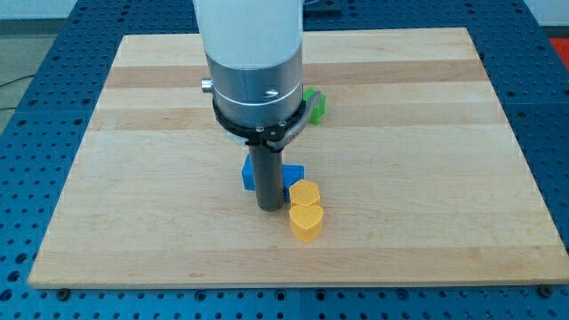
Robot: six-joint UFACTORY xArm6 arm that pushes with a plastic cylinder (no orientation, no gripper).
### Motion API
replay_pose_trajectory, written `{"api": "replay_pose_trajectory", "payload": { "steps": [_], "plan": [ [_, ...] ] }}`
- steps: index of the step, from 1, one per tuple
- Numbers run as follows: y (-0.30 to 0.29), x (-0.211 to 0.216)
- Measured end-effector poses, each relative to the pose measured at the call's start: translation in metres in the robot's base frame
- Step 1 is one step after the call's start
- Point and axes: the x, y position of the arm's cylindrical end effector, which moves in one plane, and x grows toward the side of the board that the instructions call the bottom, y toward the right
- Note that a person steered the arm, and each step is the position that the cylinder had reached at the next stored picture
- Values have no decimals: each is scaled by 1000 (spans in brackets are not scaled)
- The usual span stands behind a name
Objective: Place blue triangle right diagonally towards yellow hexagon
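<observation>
The yellow hexagon [307, 192] sits just below the board's centre. A yellow heart-shaped block [307, 221] touches its lower side. A blue block [292, 175], its shape mostly hidden by the rod, lies just above and left of the hexagon, with another blue part [246, 173] showing on the rod's left. My tip [269, 207] rests on the board directly left of the hexagon and below the blue block, touching or almost touching both.
A green block [316, 103] shows partly behind the arm's wide white and grey body [253, 71], above the centre. The wooden board [133, 178] lies on a blue perforated table [27, 133].
</observation>
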Motion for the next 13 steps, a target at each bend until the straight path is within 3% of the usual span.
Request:
{"api": "replay_pose_trajectory", "payload": {
  "steps": [1,2,4,6,8,10,12,13],
  "plan": [
    [-7,1],
    [-52,9],
    [-57,-45],
    [30,14],
    [-58,-5],
    [6,-28],
    [-3,-41],
    [55,-43]
  ]
}}
